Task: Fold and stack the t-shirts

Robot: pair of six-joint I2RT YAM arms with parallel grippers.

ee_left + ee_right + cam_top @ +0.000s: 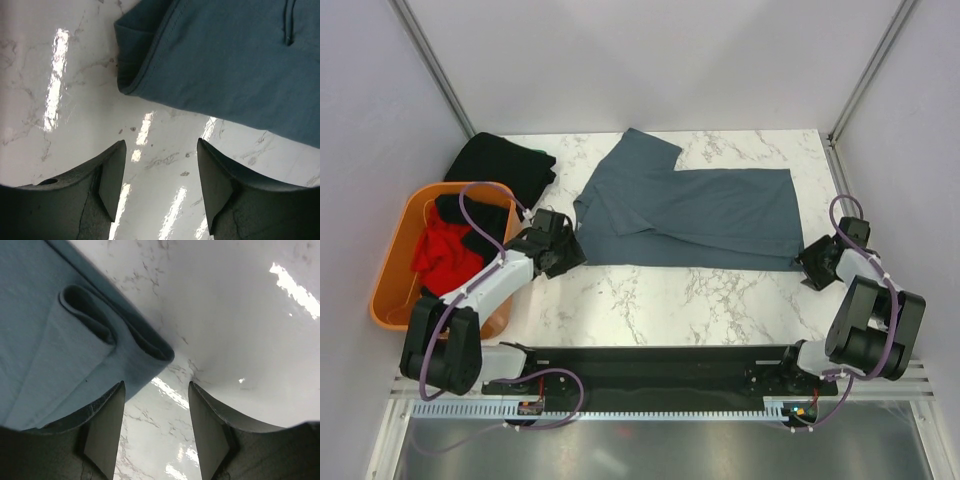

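left gripper [565, 245]: jaws apart, empty, just off the lower-left corner of the blue-grey t-shirt [710, 215]
lie: centre of the table [670, 300], partly folded, a flap out toward upper left
right gripper [812, 262]: jaws apart, nothing held, at its lower-right corner
step: likely gripping both near corners for the next fold
room: free surface below the hem; orange basket [392, 275] close at left

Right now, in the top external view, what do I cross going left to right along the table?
orange basket → left gripper → slate-blue t-shirt → right gripper
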